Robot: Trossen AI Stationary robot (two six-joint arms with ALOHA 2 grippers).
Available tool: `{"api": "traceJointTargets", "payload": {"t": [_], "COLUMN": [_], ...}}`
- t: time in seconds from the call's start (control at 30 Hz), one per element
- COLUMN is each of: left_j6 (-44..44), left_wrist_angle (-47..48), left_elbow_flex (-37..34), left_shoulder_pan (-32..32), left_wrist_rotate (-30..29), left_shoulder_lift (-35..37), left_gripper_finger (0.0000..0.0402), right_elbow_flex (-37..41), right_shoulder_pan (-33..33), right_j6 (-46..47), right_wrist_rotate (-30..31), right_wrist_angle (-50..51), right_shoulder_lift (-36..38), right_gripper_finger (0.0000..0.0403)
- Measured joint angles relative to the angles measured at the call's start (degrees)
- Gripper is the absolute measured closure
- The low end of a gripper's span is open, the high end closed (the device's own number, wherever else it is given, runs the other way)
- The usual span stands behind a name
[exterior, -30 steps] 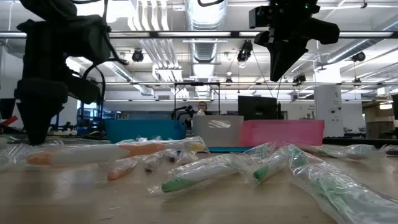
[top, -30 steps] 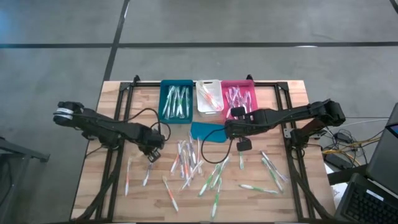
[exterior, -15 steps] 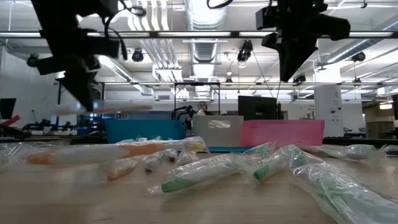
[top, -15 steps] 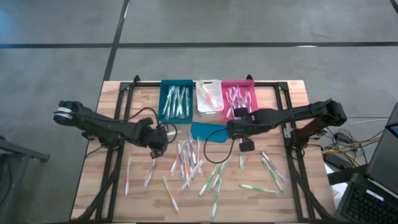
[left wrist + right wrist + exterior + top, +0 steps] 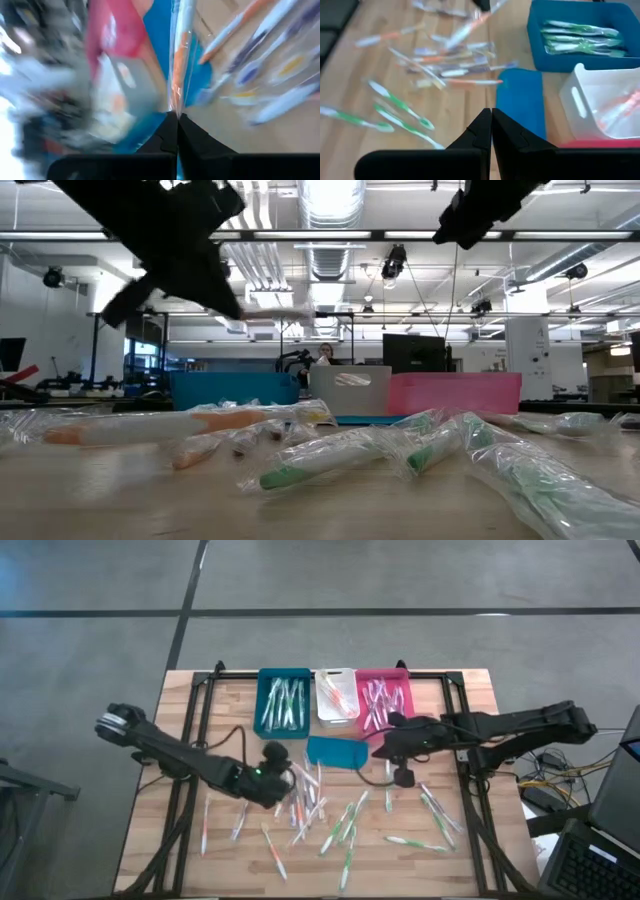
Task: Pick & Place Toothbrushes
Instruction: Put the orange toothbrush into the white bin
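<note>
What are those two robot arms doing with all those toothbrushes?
They are sorting wrapped toothbrushes from a loose pile on the wooden table into three bins at the back: a blue bin, a white bin and a pink bin. The left hand is shut on an orange-accented toothbrush and holds it in the air above the pile. The right hand is shut and empty, hovering near the flat teal piece in front of the bins.
</note>
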State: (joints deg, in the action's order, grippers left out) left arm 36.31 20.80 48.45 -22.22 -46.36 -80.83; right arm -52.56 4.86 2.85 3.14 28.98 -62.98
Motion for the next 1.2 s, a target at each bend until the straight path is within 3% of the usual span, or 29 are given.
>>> {"api": "traceJointTargets", "payload": {"t": [0.1, 0.23, 0.33, 0.47, 0.63, 1.2], "left_j6": [18.6, 40.1, 53.1, 59.1, 64.4, 74.8], "left_wrist_angle": [-9.3, -29.0, -42.7, -50.5, -52.7, -53.2], "left_elbow_flex": [-0.1, -0.1, 0.0, 1.4, 4.7, 12.5], "left_shoulder_pan": [-0.9, -0.9, -0.9, -0.4, 0.8, 4.4], "left_wrist_rotate": [-7.3, -20.9, -22.9, -20.1, -19.0, -15.0], "left_shoulder_lift": [-4.6, -11.6, -16.3, -19.9, -22.5, -22.3], "left_gripper_finger": [0.0401, 0.0401, 0.0401, 0.0401, 0.0401, 0.0401], "right_elbow_flex": [3.7, 8.0, 10.3, 12.4, 12.8, 12.8], "right_shoulder_pan": [0.0, 0.0, 0.0, 0.0, -0.1, -0.8], "right_j6": [3.3, 8.1, 10.9, 12.6, 14.1, 20.8], "right_wrist_rotate": [-0.4, -0.4, -0.9, -3.1, -4.5, -5.2], "right_wrist_angle": [-3.3, -7.2, -9.7, -14.1, -15.1, -24.0], "right_shoulder_lift": [2.4, 4.2, 4.4, 3.9, 2.2, -2.6], "right_gripper_finger": [0.0394, 0.0394, 0.0394, 0.0394, 0.0376, 0.0211]}}
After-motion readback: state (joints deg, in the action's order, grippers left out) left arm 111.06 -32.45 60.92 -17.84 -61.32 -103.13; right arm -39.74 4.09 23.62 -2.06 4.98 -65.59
